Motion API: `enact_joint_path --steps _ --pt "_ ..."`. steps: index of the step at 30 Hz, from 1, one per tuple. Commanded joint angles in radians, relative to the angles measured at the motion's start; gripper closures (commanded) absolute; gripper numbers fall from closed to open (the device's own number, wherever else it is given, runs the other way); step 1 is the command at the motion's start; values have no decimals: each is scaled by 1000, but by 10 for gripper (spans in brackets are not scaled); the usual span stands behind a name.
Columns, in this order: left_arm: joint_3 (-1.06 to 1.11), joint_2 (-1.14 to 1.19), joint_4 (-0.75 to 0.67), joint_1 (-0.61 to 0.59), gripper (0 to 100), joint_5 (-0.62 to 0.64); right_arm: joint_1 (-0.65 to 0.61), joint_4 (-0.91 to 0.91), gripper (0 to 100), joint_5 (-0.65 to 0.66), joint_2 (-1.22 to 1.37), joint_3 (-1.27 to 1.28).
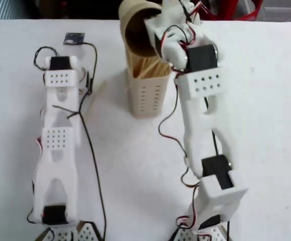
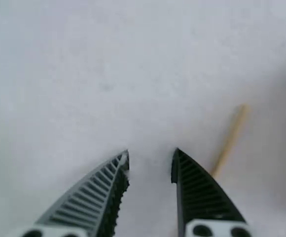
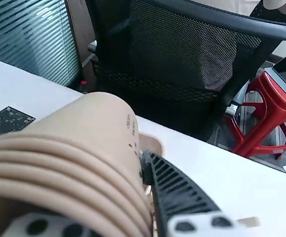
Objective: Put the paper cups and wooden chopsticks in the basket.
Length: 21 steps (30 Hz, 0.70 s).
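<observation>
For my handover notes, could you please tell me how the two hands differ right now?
The left hand is open and empty; the right hand is shut on the stacked paper cups. The left hand points at the table beside a loose chopstick; the right hand is up at the basket. Both are ribbed inside.

The light is bright and soft, and it seems to come from above. In the high view the table (image 1: 266, 100) is almost washed out to white, with only a faint shadow beside the basket (image 1: 148, 98). In the left wrist view the table turns grey and dimmer beyond the chopstick (image 2: 230, 138). In the right wrist view the cups (image 3: 74, 163) are evenly lit, while the chair (image 3: 182, 59) is dark.
</observation>
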Motion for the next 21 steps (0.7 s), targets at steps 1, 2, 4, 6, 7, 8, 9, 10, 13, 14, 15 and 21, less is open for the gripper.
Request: enact_joint_path --steps 1,2,4,6,7,8,9,10,13,14,15,21 --pt "-31 -4 -14 4 844 -12 4 -15 978 12 -18 -38" --pt "-31 -4 -14 2 844 -12 7 -13 978 12 -24 -38" --pt "-31 -4 -12 2 844 -12 16 -12 978 12 -33 -38" --pt "-31 -4 -12 2 844 -12 42 -21 978 11 -36 -38" --pt "-31 -4 -12 1 844 -12 51 -35 978 11 -36 -38" --pt "-31 -4 -12 1 844 -12 59 -50 978 11 -35 -38" --pt "-31 -4 -12 1 844 -12 71 -64 978 11 -28 -38" --pt "-31 -4 -12 1 844 -12 76 -77 978 11 -27 -31" --pt "-31 -4 -12 1 844 -12 77 -99 978 14 -7 -28" --pt "-31 -4 -12 1 844 -12 76 -97 978 18 4 -35" --pt "-31 -4 -12 -1 844 -12 76 -97 978 18 12 -35" --pt "-31 -4 -12 -1 844 -12 79 -94 976 18 44 -31"
